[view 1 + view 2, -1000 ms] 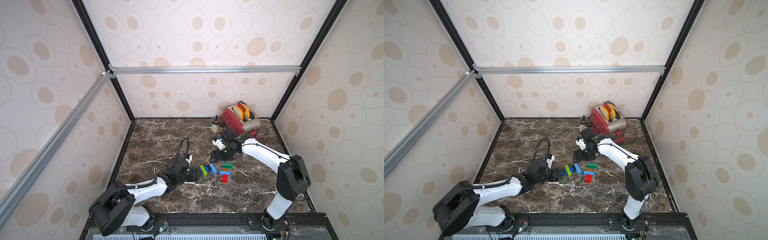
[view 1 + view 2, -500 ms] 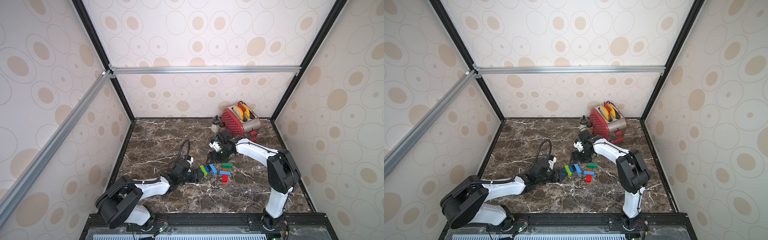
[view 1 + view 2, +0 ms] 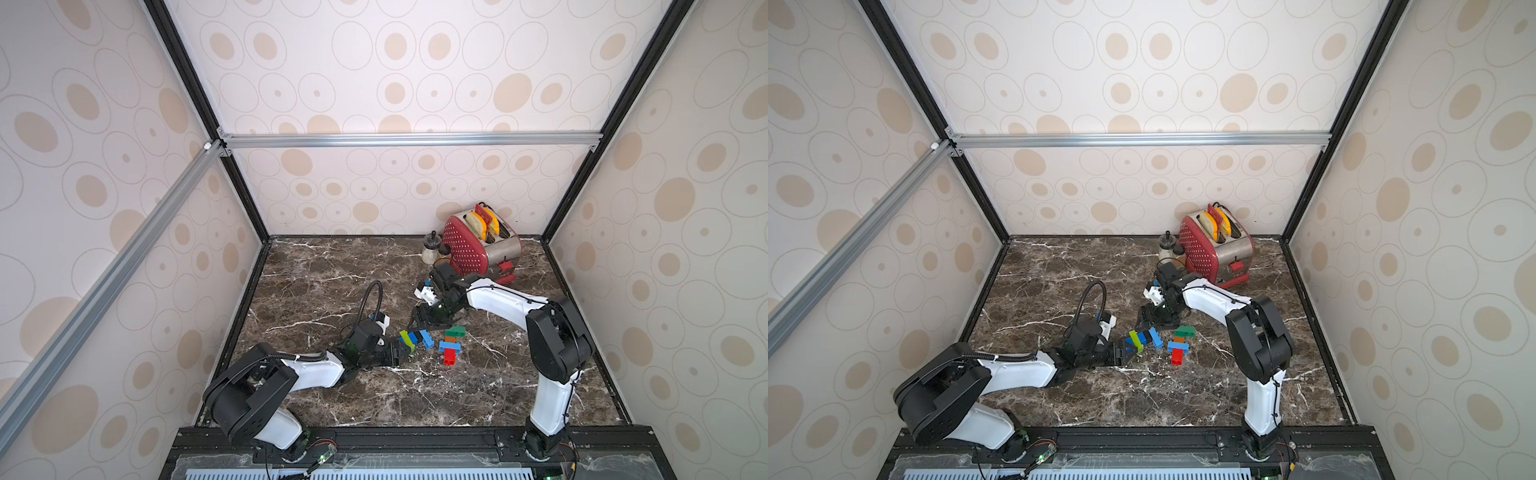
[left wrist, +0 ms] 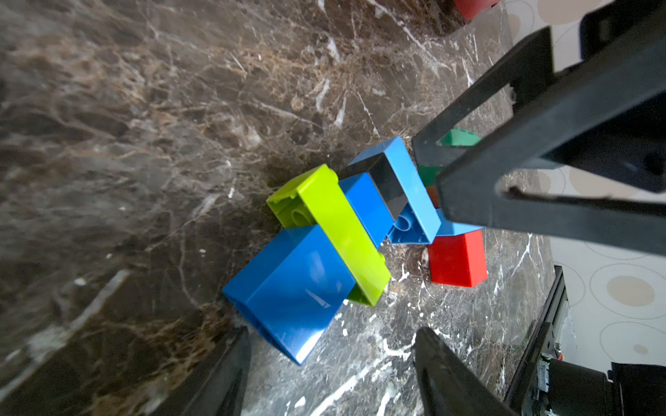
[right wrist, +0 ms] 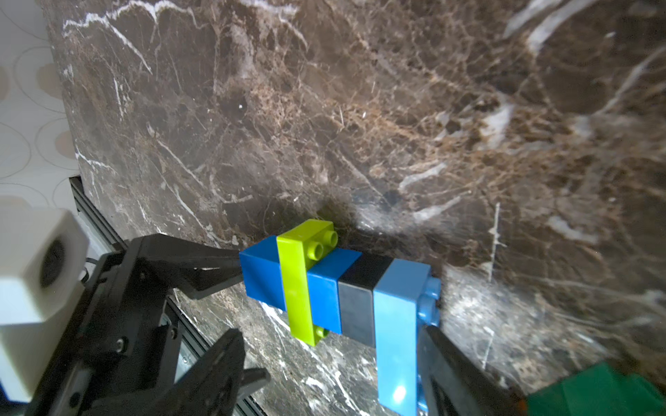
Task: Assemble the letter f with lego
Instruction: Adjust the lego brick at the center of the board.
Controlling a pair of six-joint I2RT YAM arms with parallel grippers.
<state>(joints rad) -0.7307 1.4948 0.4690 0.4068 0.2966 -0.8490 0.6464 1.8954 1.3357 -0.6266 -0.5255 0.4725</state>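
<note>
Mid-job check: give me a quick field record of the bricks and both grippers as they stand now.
brick row: blue, lime green, blue, dark, light blue; lying on the table
second cluster: dark green, orange, blue, red; beside the row
left gripper: open, jaws either side of the row's blue end
right gripper: open, close to the light blue end
background: toaster at the back

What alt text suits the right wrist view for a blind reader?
A row of joined lego bricks, blue, lime green, black and light blue, lies on a marble table. The open left gripper stands at its blue end.
</note>
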